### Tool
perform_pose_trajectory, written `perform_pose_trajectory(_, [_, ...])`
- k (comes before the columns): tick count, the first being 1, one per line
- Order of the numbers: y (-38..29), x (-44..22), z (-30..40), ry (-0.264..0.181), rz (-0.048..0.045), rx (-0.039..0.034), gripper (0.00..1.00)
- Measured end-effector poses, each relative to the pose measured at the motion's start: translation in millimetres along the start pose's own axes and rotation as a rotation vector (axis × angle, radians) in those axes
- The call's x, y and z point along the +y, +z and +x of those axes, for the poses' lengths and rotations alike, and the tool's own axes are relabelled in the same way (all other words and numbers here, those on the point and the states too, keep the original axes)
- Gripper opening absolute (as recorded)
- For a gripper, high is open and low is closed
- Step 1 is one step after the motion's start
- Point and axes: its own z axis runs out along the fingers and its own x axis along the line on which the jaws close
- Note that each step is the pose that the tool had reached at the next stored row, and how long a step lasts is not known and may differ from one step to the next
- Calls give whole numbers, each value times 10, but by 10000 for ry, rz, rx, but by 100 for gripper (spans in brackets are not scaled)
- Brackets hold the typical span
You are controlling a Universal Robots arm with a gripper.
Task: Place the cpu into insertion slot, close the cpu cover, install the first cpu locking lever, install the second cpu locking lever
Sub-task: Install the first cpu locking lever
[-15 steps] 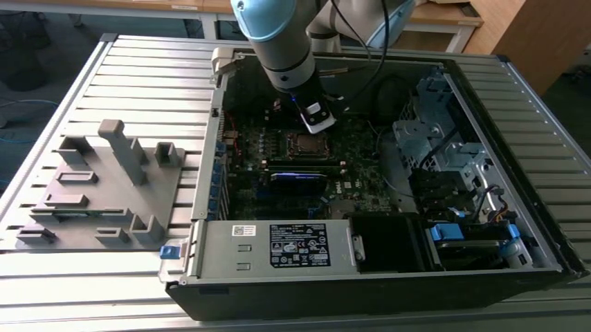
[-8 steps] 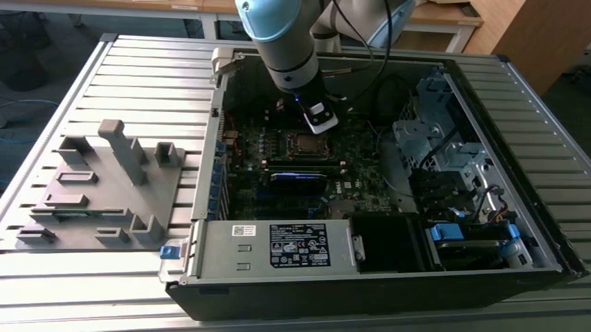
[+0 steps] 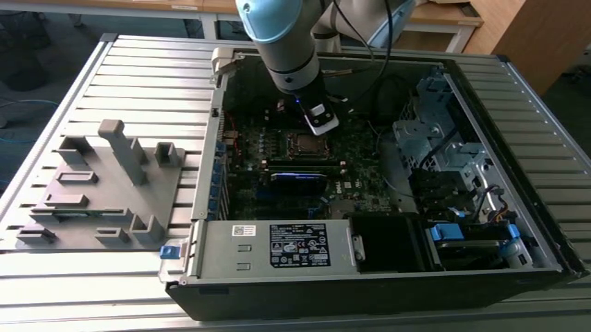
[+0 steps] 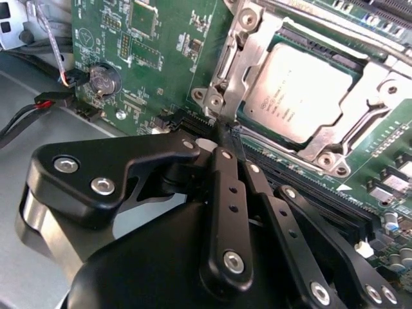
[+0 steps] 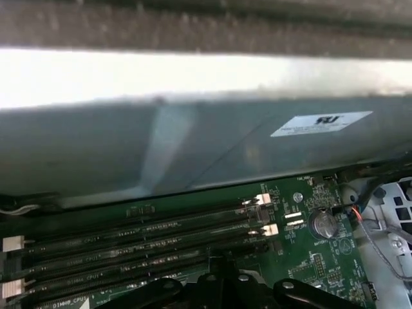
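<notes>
In the second wrist view the cpu (image 4: 299, 90), a pale metal-faced square, lies flat in the insertion slot (image 3: 290, 143). The silvery cpu cover (image 4: 248, 72) is down around it, framing its face. A thin metal lever (image 4: 225, 56) runs along the cover's edge nearest my fingers. My gripper (image 4: 224, 131) is shut, its black fingertips pressed together just off the socket's corner; I cannot tell if they touch the lever's end. In the exterior view the gripper (image 3: 320, 123) hangs low inside the open computer case, right behind the socket.
Long black memory strips (image 5: 135, 241) lie beside the socket, with a coin battery (image 4: 103, 79) and red and black wires nearby. The case's metal walls (image 3: 212, 173) ring the board. A drive cage (image 3: 434, 138) stands at the exterior view's right, a grey fixture block (image 3: 102, 187) at its left.
</notes>
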Motion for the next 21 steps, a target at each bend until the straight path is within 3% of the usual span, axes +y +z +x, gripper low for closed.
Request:
perform_pose_trajectory(10, [9, -14, 1, 16, -45, 4, 10])
perform_pose_trajectory(21, [-206, 55, -67, 16, -43, 5, 10])
